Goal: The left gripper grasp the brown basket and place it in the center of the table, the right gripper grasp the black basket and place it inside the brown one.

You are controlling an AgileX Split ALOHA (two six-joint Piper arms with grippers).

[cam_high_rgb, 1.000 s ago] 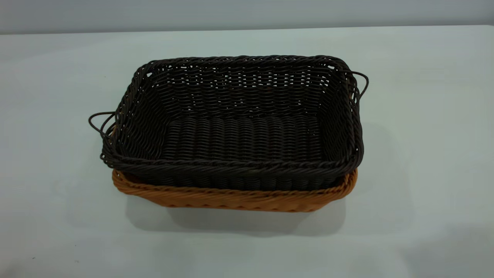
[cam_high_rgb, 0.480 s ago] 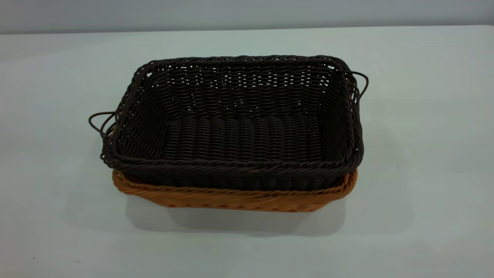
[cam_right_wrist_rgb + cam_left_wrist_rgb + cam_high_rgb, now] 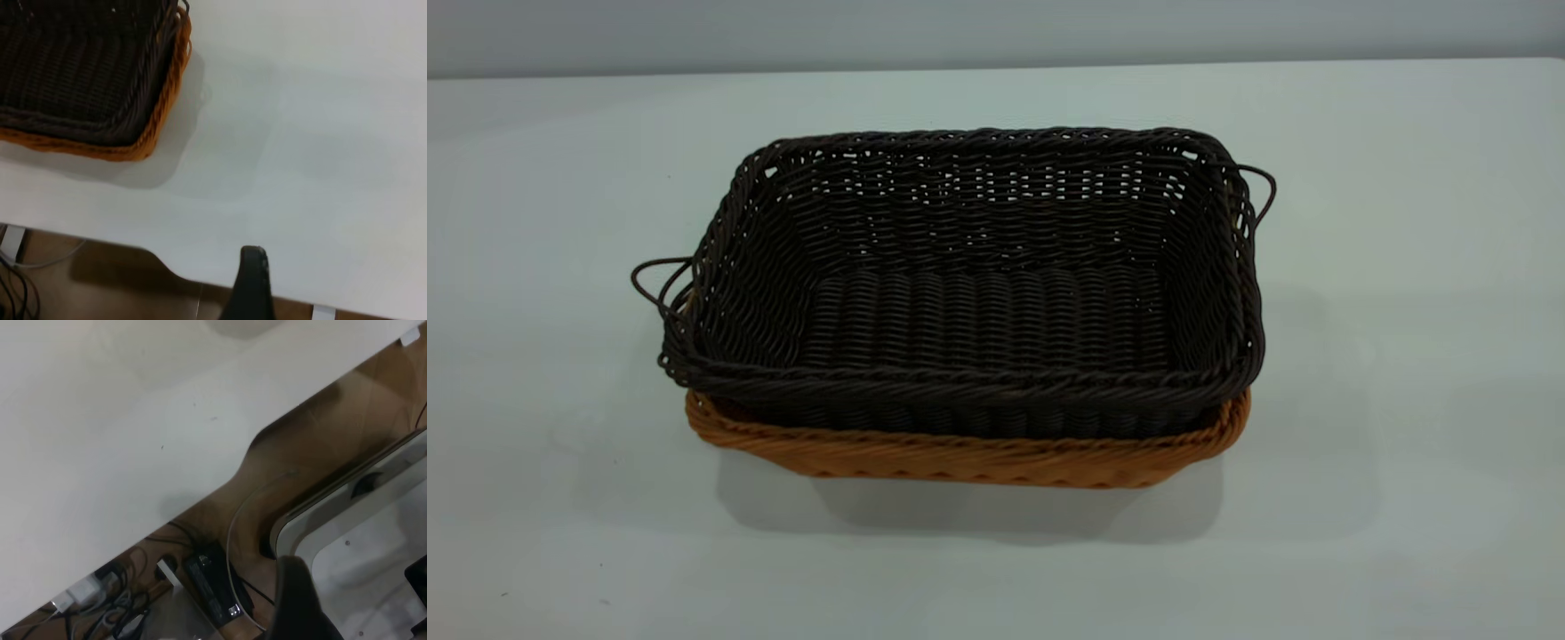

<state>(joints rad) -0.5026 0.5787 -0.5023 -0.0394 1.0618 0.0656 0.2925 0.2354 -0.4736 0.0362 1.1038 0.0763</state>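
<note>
A plain white counter (image 3: pixel 1405 267) fills the exterior view, with a grey wall behind it and nothing on it but the two woven baskets. The brown basket (image 3: pixel 960 458) sits about mid-counter, and the black basket (image 3: pixel 978 293) is nested inside it, its braided rim riding a little above the orange-tan rim, its thin loop handles sticking out at both ends. It sits slightly askew: the brown rim shows along the front and at the front corners, while at the back it is hidden. Judged from this, both steps of the task look done, the brown basket centred and the black one set in it; what may be left is only for the arms to park. Neither arm appears in the exterior view. The left wrist view looks over the counter's edge at a wooden floor with cables and a power strip, and shows a single dark finger of the left tool (image 3: pixel 297 600), touching nothing; I cannot tell how far that tool is open. The right wrist view shows one dark finger of the right tool (image 3: pixel 252 283) above the counter's edge, well apart from a corner of the nested baskets; its opening cannot be judged either, and it holds nothing that can be seen.
</note>
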